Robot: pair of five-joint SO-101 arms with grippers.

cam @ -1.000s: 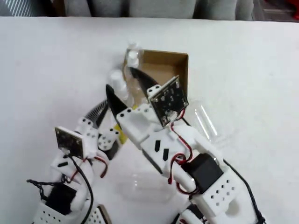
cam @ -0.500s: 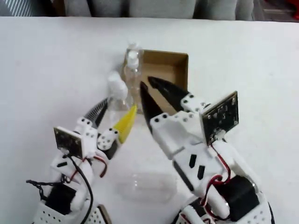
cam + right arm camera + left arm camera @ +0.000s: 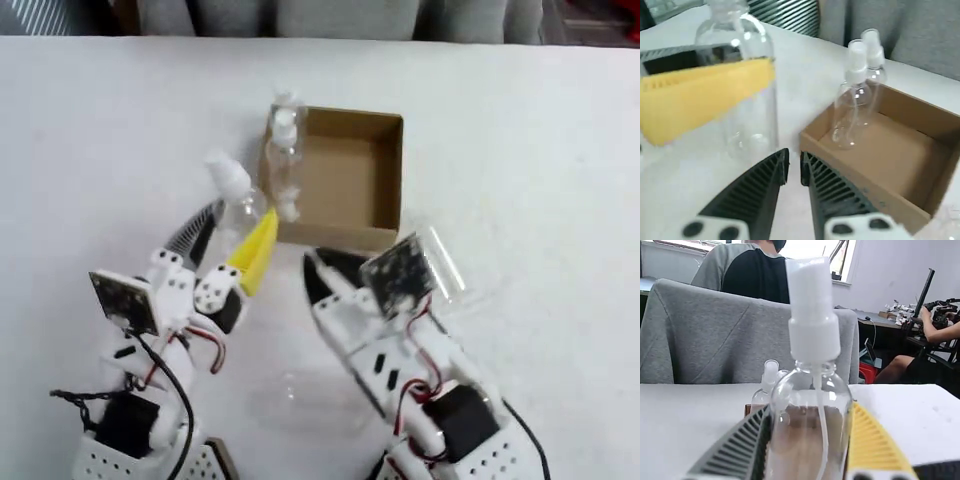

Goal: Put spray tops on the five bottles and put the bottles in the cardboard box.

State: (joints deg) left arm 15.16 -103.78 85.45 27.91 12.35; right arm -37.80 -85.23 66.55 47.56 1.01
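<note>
Left gripper (image 3: pixel 240 218) clamped on a bottle (image 3: pixel 807 405); right gripper (image 3: pixel 794 167) nearly together, holding nothing.
The ribbed grey and yellow fingers squeeze the clear bottle's body from both sides. It is upright, with a white spray top (image 3: pixel 812 310) on. In the high view, it is left of centre, just beside the lower-left corner of the cardboard box (image 3: pixel 385 175). The right gripper's black fingers have a slim gap and sit at frame centre, just below the box's near wall, right of the held bottle and apart from it. Two capped bottles (image 3: pixel 285 150) stand inside the box against its left wall. Another clear bottle (image 3: pixel 445 262) lies on the table (image 3: pixel 520 120), right of the right gripper.
</note>
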